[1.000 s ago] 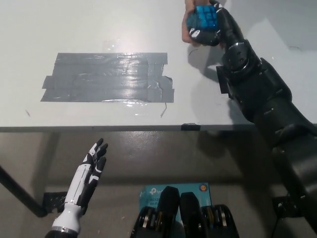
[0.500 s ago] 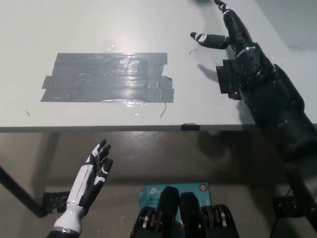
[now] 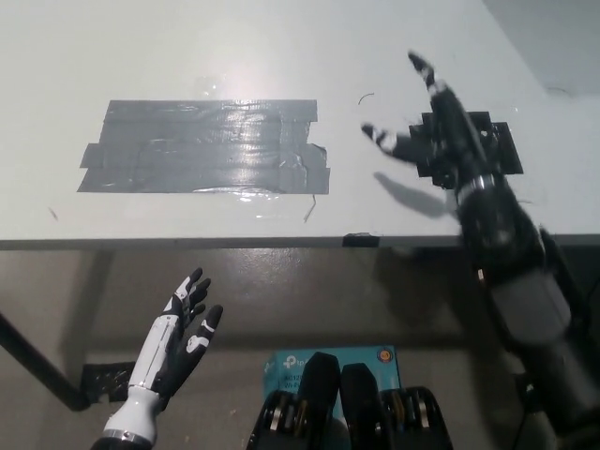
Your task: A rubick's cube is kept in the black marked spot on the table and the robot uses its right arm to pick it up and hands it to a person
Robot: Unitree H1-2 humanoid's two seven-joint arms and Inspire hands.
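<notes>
While the white left hand (image 3: 176,339) rests open below the table (image 3: 394,56) edge at seven o'clock, the black right hand (image 3: 433,122) hangs over the tabletop at two o'clock, fingers spread wide and holding nothing, above the black marked spot (image 3: 202,147), with no cube visible.

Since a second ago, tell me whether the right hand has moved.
Yes. The right hand, now open and empty, has drawn back from the table's far edge toward the robot, nearer the near edge.
</notes>
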